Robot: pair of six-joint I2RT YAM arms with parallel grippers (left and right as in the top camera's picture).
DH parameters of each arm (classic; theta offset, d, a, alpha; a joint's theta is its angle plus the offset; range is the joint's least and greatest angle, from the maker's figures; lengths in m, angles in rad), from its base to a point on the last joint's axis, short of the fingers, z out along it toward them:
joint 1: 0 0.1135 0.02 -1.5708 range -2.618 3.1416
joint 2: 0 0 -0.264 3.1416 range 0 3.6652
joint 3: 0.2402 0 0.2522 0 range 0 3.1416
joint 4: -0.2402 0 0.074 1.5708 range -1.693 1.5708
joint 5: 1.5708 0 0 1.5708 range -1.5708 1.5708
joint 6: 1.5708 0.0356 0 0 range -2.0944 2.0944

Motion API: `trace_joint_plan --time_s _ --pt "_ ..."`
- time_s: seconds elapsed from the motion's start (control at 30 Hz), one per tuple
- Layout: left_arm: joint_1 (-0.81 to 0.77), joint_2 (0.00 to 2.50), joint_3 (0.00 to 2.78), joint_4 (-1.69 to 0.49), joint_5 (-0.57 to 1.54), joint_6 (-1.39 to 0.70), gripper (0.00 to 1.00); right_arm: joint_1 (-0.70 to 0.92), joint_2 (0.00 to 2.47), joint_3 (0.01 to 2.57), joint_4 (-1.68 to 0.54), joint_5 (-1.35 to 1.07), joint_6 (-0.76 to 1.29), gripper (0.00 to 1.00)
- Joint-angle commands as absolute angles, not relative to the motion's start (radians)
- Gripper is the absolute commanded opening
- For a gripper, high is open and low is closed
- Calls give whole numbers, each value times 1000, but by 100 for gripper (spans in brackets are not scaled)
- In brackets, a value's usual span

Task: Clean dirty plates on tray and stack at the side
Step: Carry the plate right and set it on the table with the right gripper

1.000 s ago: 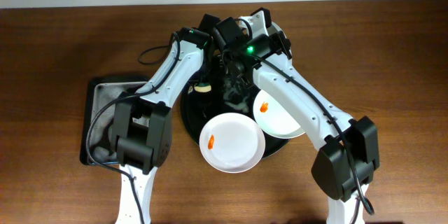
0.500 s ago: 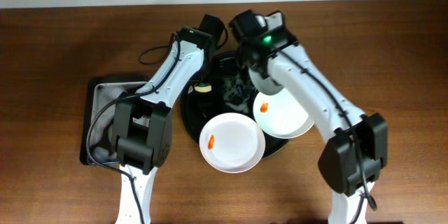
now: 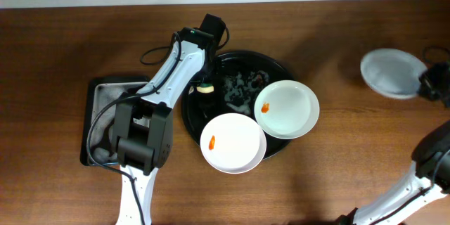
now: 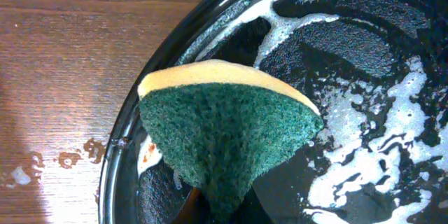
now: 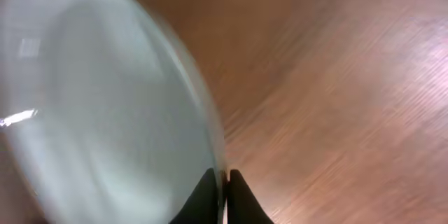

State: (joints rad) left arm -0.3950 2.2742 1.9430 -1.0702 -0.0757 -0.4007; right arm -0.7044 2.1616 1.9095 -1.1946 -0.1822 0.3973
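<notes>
- Three round shallow white plates. Two, [image 3: 287,108] and [image 3: 233,143], lie on the large round glossy black tray [image 3: 281,67] with their edges meeting, each bearing one orange smear [image 3: 265,108]. The nearer one overhangs the front rim.
- The third plate [image 3: 391,72], blurred, is far right and well apart from the tray. The right gripper [image 5: 225,185] has its fingers pinched on its rim.
- One green-and-yellow sponge [image 4: 224,133], pinched by the left gripper [image 3: 204,77], is at the tray's foamy left rim.
- One rectangular black basin [image 3: 98,123] lies just left of the tray, under the left arm.
- The brown wooden table [image 3: 351,155] lies open between the tray and the third plate.
</notes>
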Motion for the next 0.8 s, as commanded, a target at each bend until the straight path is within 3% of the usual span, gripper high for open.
trace_joint_plan --time_s 0.0,0.07,0.13,0.2,0.3,0.37,0.4,0.5,0.57,0.63,0.77 --pt "-390 2278 1963 -1069 -46 -387 0 -735 2169 1814 -1127 -160 409 9" --pt "-390 2278 1963 -1069 -40 -386 0 -733 2169 1763 -1084 -150 378 10" --pt "-390 2278 1964 -1072 4 -342 0 -733 2139 1764 -1084 -233 326 19" --pt "-390 2259 1965 -1074 34 -301 0 -712 2028 1764 -1096 -471 194 41" --pt "-389 2125 1965 -1090 93 -184 0 -589 1737 1764 -1135 -535 168 57" --pt "-353 1986 1965 -1168 90 -165 0 -461 1532 1764 -1179 -535 168 93" --pt "-314 1918 1965 -1217 88 -136 0 -424 1478 1764 -1187 -535 169 99" --pt "-101 1804 1963 -1411 -43 -125 0 -340 1388 1764 -1236 -572 165 99" --pt "56 1804 1831 -1376 -54 -125 0 -273 1389 1763 -1285 -618 88 99" --pt "149 1805 1552 -1161 -77 -125 0 -186 1389 1763 -1295 -604 78 99" --pt "189 1816 1170 -710 -102 -118 0 -56 1394 1763 -1295 -526 78 99"
